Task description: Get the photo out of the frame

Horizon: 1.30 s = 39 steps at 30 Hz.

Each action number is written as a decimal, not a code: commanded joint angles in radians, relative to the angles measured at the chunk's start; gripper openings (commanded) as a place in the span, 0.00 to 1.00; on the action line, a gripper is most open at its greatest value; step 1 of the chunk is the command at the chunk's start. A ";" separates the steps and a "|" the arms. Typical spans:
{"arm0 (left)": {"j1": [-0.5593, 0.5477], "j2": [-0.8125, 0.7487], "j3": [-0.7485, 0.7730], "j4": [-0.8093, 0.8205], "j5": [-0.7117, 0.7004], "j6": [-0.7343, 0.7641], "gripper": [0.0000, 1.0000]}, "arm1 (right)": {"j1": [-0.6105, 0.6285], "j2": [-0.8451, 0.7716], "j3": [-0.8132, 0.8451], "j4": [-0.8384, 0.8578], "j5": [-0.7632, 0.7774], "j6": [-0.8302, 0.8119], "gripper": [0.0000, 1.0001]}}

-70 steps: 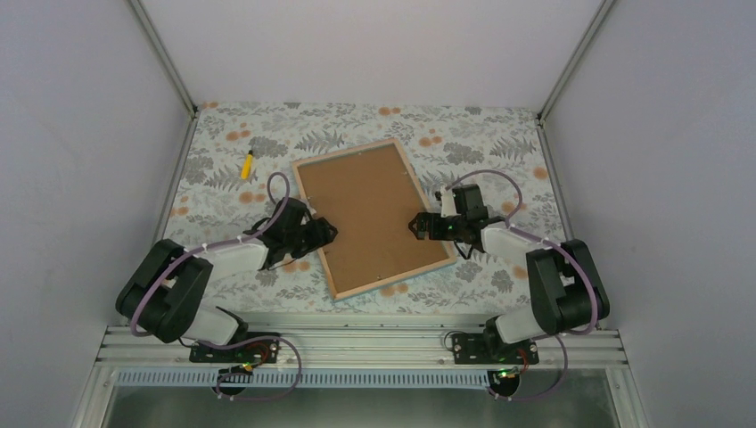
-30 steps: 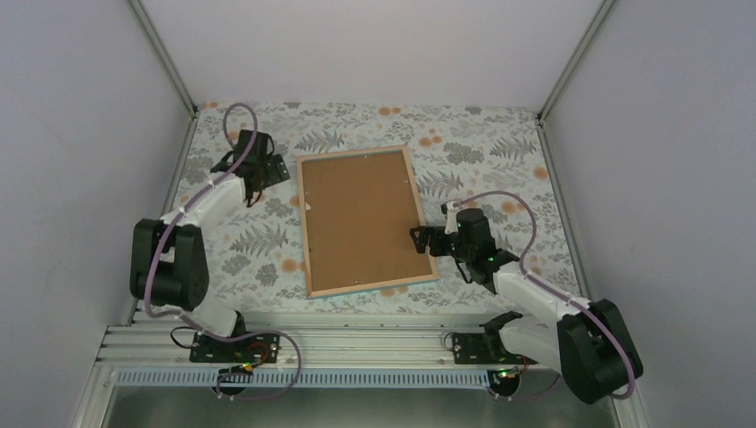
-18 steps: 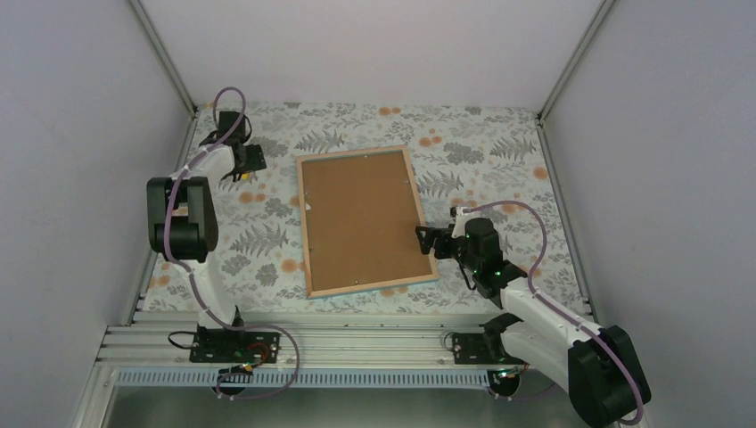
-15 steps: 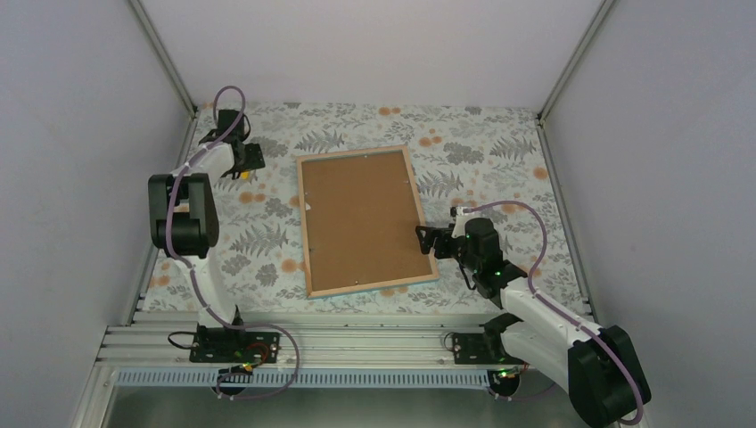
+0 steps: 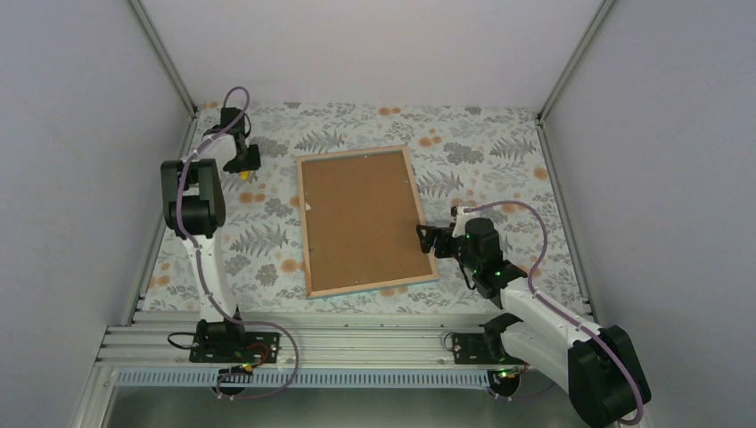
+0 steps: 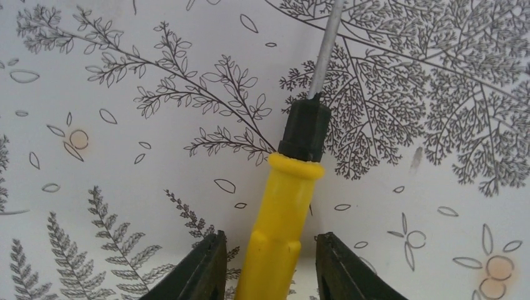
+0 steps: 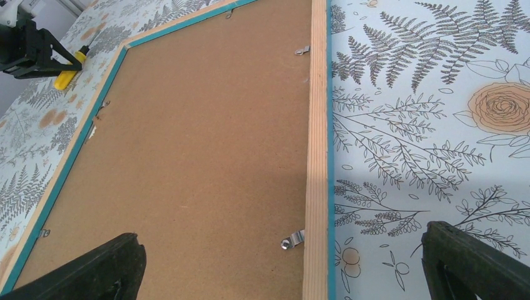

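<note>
The frame (image 5: 364, 220) lies face down on the floral cloth, its light wood rim (image 7: 317, 144) and brown backing board (image 7: 194, 144) up, with small metal clips (image 7: 292, 240) at the edges. The photo is hidden under the board. My right gripper (image 5: 424, 241) is wide open over the frame's right rim near its front end (image 7: 284, 262). My left gripper (image 5: 242, 164) is at the far left, open, its jaws straddling the handle of a yellow screwdriver (image 6: 281, 219) that lies on the cloth, not touching it.
The screwdriver's metal shaft (image 6: 326, 44) points away from the left gripper. The enclosure's side walls stand close on both sides, and the aluminium rail (image 5: 357, 343) runs along the near edge.
My left arm has swung from the frame's left edge to the far left and come down over the screwdriver. The frame has turned more upright. My right gripper has risen over the frame's right rim.
</note>
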 commanded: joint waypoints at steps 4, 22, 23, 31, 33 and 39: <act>0.006 0.035 0.025 -0.047 0.034 0.017 0.24 | 0.007 0.004 -0.007 0.034 0.022 0.007 1.00; -0.067 -0.363 -0.240 0.022 0.212 -0.137 0.02 | 0.010 0.184 0.092 -0.061 -0.115 0.005 1.00; -0.080 -0.392 -0.270 0.036 0.225 -0.146 0.02 | 0.013 0.193 0.096 -0.069 -0.122 0.006 1.00; -0.199 -0.601 -0.505 0.159 0.385 -0.206 0.02 | 0.029 0.235 0.133 -0.143 -0.149 0.016 1.00; -0.229 -0.643 -0.550 0.184 0.407 -0.223 0.02 | 0.036 0.246 0.132 -0.148 -0.149 0.023 1.00; -0.296 -0.761 -0.678 0.272 0.467 -0.268 0.02 | 0.071 0.257 0.130 -0.157 -0.142 0.049 1.00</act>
